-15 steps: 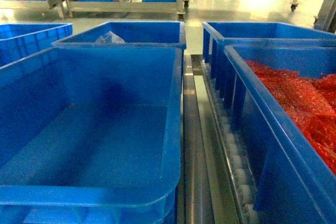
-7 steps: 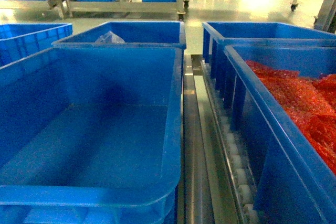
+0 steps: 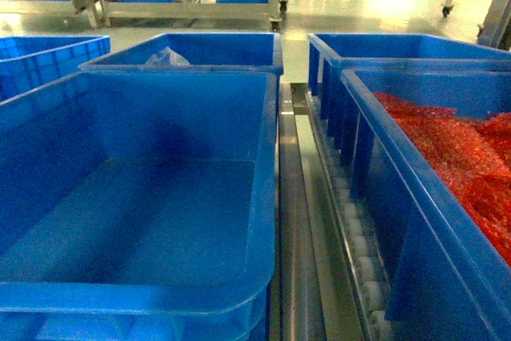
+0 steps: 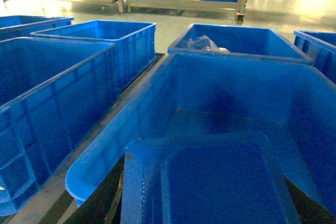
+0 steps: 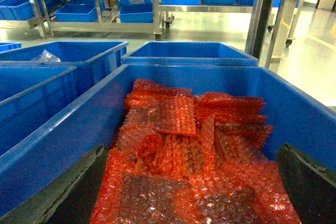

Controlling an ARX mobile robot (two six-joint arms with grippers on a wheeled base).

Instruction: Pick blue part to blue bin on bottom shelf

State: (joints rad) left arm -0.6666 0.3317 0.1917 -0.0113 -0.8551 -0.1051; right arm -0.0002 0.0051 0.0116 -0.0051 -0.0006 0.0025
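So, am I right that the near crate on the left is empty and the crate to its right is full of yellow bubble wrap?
Not quite: the bubble wrap is red, not yellow, as the right wrist view shows plainly and the head view confirms. The rest holds: the near left crate shows only a bare floor in the head view, and the wrap fills the crate to its right.

The place is a warehouse or factory parts store. Rows of large blue plastic crates point(image 3: 160, 197) sit on steel roller racks point(image 3: 355, 245), one crate filled with red bubble-wrap bags point(image 5: 184, 166). Beyond them, a glossy pale floor point(image 3: 359, 9) and wheeled metal shelving point(image 5: 105, 3) carry more blue crates.
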